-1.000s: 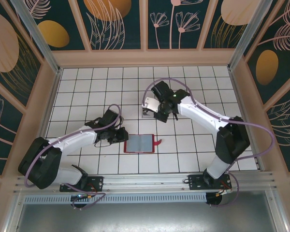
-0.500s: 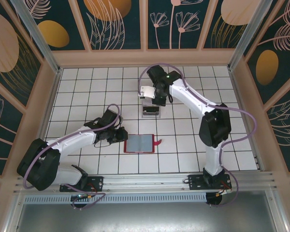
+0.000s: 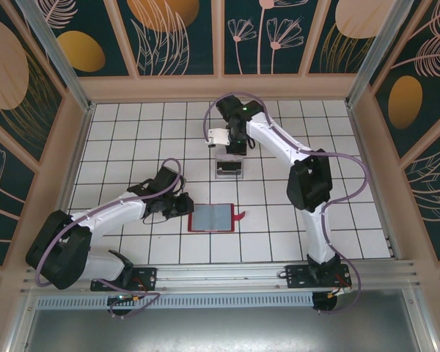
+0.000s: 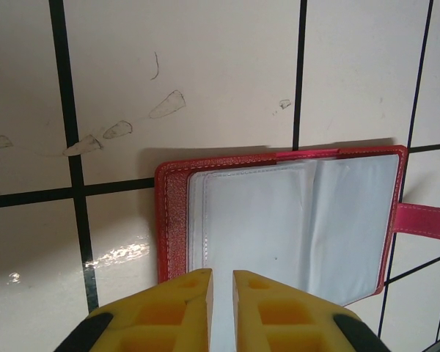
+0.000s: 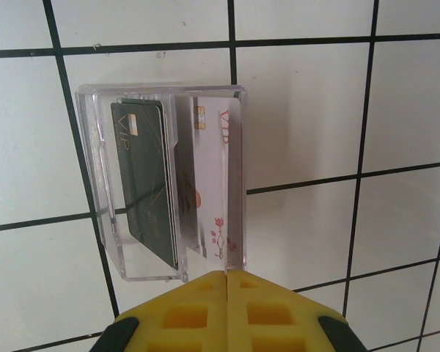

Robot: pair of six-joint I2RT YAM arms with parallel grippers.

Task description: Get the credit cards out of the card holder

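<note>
Wallet: the red wallet [image 4: 279,213] lies open and flat on the white tiled tabletop [image 3: 132,132], near the front and between the two arms, with pale grey pockets facing up.
Tab: the small red tab [image 4: 425,220] sticks out from the wallet's right edge.
Left hand: the left hand [image 4: 221,293] is at the wallet's left edge. Its yellow fingers are almost pressed together, with a thin slit between them. Whether the slit nips the pocket sheet I cannot tell.
Right hand: the right hand [image 5: 226,293] hangs over the clear tray [image 5: 95,161], fingers pressed together and holding nothing.
Cards: a dark card [image 5: 143,183] and a white card [image 5: 211,191] stand on edge in the tray, side by side.
Tray: it sits further back on the tabletop, well apart from the wallet.
</note>
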